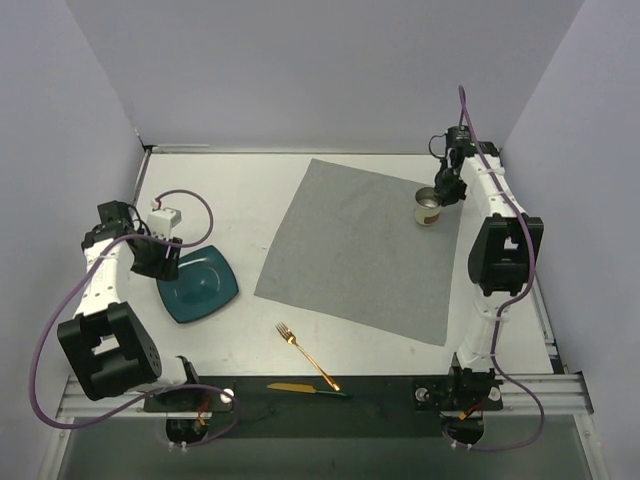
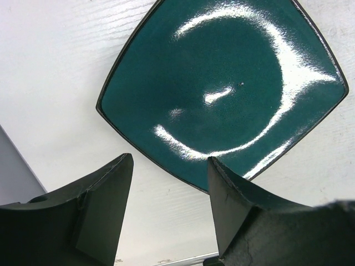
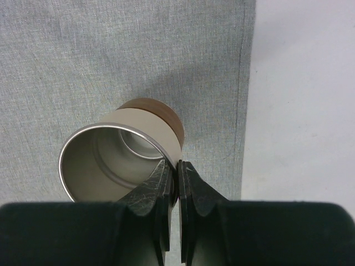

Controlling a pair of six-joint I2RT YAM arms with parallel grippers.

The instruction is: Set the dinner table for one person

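The white dinner table (image 1: pixel 240 180) carries a grey square placemat (image 1: pixel 360 245). A teal square plate (image 1: pixel 200 283) lies left of the placemat; it also shows in the left wrist view (image 2: pixel 222 94). My left gripper (image 1: pixel 160 262) is open at the plate's left edge, one finger over its rim (image 2: pixel 170 169). My right gripper (image 1: pixel 445 190) is shut on the rim of a beige metal cup (image 1: pixel 428 208), which stands at the placemat's right corner; the wrist view shows the cup (image 3: pixel 119 152) with the jaws (image 3: pixel 177 166) pinching its wall. A gold fork (image 1: pixel 305 352) and a gold knife (image 1: pixel 305 387) lie near the front.
The knife lies on the black strip (image 1: pixel 380 392) along the table's near edge. Grey walls close in the back and both sides. A metal rail (image 1: pixel 560 385) runs at the front right.
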